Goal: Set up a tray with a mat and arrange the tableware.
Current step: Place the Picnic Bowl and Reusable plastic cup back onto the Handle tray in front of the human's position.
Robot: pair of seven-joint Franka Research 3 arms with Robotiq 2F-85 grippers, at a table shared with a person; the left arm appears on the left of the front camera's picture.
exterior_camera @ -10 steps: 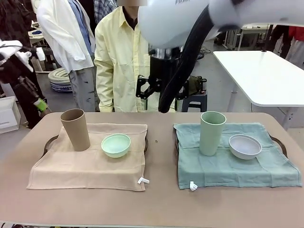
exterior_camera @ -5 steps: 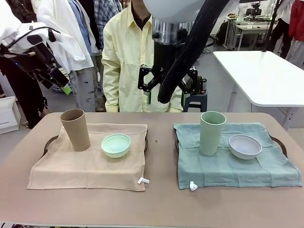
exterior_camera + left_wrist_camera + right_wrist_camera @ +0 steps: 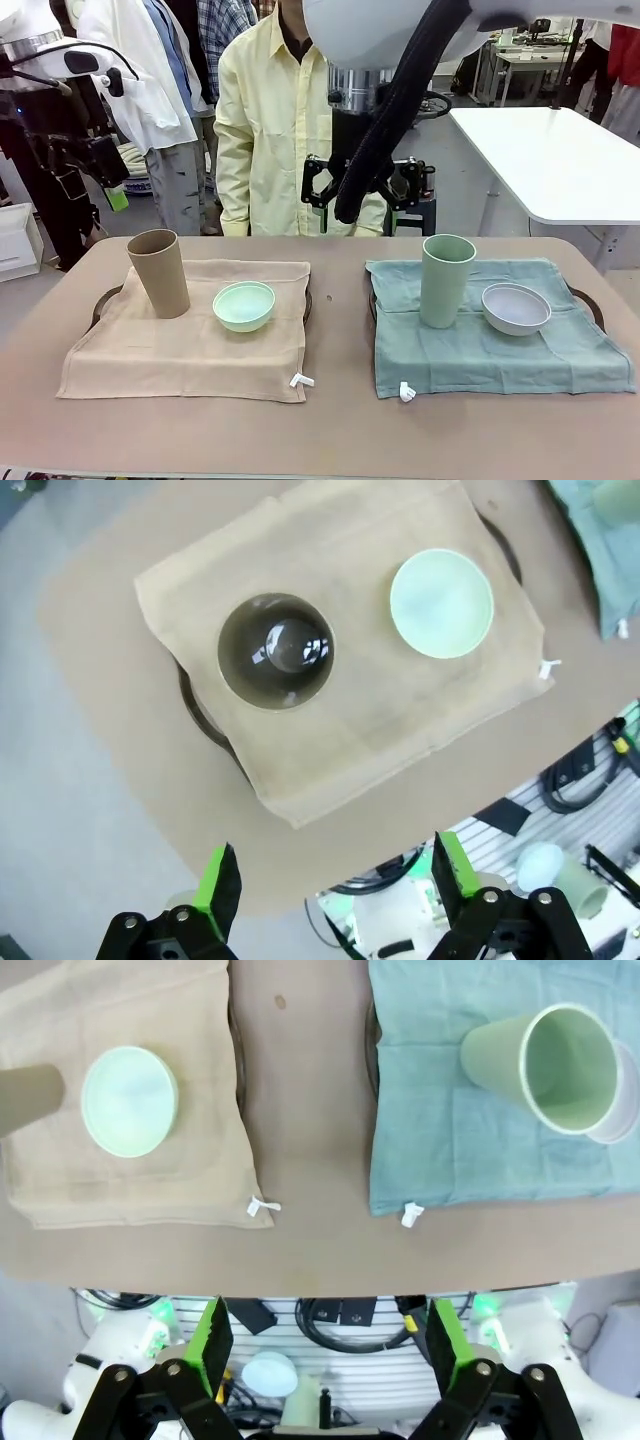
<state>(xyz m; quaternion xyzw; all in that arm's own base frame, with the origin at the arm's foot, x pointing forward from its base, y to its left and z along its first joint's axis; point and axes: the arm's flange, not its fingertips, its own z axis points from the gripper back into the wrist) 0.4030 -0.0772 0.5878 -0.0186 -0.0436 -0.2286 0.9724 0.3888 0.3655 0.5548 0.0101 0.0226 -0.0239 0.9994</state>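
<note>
- Front view: on the worktop point(image 3: 330, 430), a tan-brown cup point(image 3: 159, 272) and a mint green bowl point(image 3: 244, 305) sit on a beige mat point(image 3: 170, 355); a pale green cup point(image 3: 446, 279) and a greyish white bowl point(image 3: 516, 307) sit on a teal mat point(image 3: 480, 350). A tray rim point(image 3: 104, 300) shows under the beige mat.
- Left wrist view: the left gripper point(image 3: 330, 885) hangs high above the worktop, short of the tan-brown cup point(image 3: 276, 651), fingers released, grasping nothing.
- Right wrist view: the right gripper point(image 3: 325, 1345) hangs above the worktop's near edge, fingers released and empty.

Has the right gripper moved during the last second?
Yes. The right gripper has shifted slightly rightward, judged against the stool behind it.
</note>
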